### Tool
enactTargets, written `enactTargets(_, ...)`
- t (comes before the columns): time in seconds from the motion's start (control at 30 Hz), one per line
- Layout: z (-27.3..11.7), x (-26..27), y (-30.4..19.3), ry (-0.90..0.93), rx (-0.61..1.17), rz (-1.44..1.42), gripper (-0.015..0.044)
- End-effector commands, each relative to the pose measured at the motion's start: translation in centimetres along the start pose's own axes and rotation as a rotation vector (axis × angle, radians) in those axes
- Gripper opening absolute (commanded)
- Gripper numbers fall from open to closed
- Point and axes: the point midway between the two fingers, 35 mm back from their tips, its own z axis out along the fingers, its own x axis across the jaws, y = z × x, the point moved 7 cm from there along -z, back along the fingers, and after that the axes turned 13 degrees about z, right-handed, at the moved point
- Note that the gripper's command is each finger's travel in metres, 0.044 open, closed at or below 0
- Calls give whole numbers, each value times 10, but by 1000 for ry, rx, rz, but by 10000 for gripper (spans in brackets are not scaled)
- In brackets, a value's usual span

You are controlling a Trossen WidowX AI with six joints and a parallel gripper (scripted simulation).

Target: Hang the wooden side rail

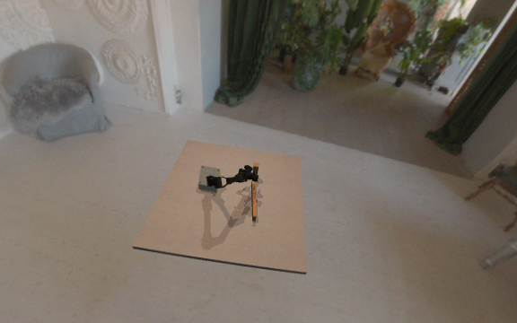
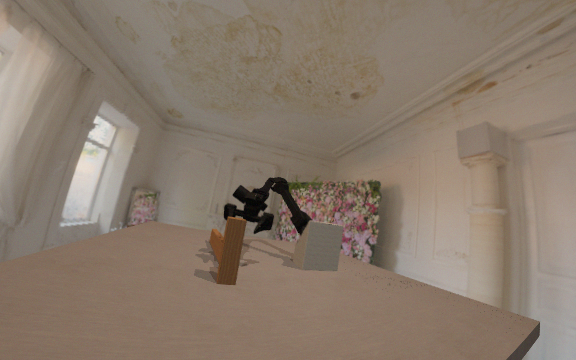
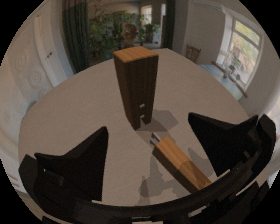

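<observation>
Count: 1 rail, 1 post, 2 hooks; by our judgement, 0 hooks seated.
Gripper: our gripper stands wide apart, with nothing between its fingers.
Rail: we see the wooden side rail lying on the table, its hooked end just beside the post's foot.
Hooks: the 2 steel hooks point toward the post; a small gap seems to part them from it.
Post: the headboard post stands upright, 2 small pale marks low on its face; we cannot tell pins from slot there.
Risk 1: if we close while the fingers sit askew to the rail, 1 finger may touch first and twist it out of line.
Risk 2: coming down too near the post, we could knock it with a finger or the wrist.
Risk 3: too little lift could jam the hooks under the pins; too much could raise the far end off the table.
Risk 4: letting go with only 1 hook seated could drop the rail.
</observation>
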Motion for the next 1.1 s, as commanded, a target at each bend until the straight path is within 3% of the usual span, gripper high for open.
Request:
enactTargets(0.0,0,0,0,0,-4,-7,440)
enactTargets(0.3,1,-1,1,3,10,32,440)
enactTargets(0.67,10,-16,12,-50,242,658,440)
enactTargets(1.07,13,-30,25,-299,439,1293,440)
